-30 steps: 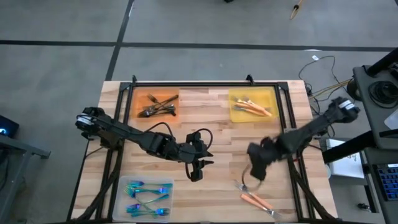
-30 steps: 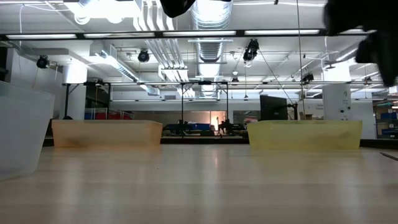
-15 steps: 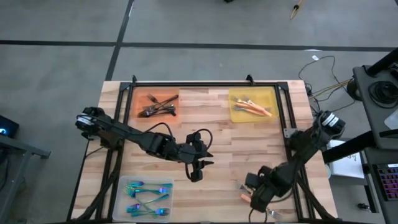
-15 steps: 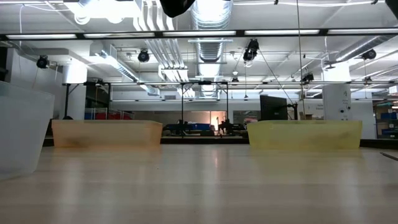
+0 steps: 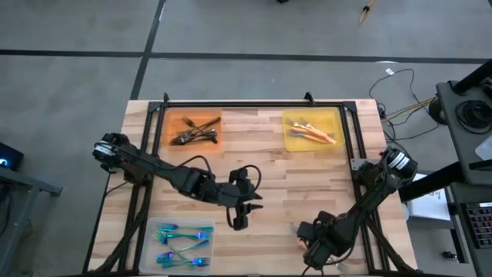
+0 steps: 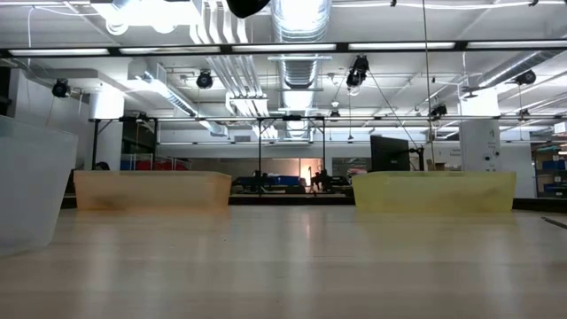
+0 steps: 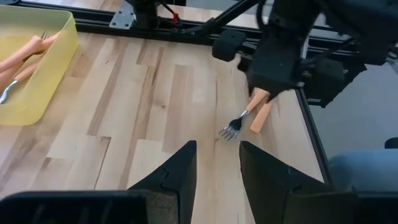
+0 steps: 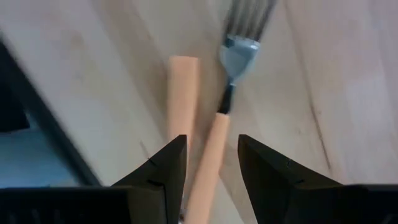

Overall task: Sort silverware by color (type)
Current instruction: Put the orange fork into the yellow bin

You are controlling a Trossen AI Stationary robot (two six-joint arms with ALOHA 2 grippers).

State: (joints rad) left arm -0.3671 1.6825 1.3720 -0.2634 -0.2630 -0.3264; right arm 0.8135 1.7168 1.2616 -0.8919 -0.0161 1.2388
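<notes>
The right gripper (image 5: 314, 248) was down low at the near right corner of the tabletop (image 5: 269, 165), directly over the orange-handled forks (image 8: 211, 155), and from above the arm hid them almost completely. The right wrist view showed its fingers (image 8: 163, 174) spread, one orange handle lying in the gap between them and a second handle just beside it, with a fork head blurred at the far end. Whether the fingers touched either handle could not be made out.

The left gripper (image 5: 238, 218) hung over the middle of the tabletop, fingers (image 7: 177, 174) apart and holding nothing. Its wrist view caught a fork's tines and an orange handle poking out from under the right gripper, the rest cut off.

The orange tray (image 5: 194, 129) at the far left held dark grey utensils (image 5: 194, 135), tangled and hard to count. The yellow tray (image 5: 311, 129) at the far right held orange-handled pieces (image 5: 311, 132). The clear tray (image 5: 181, 245) near left carried the blue-teal forks (image 5: 183, 245).
</notes>
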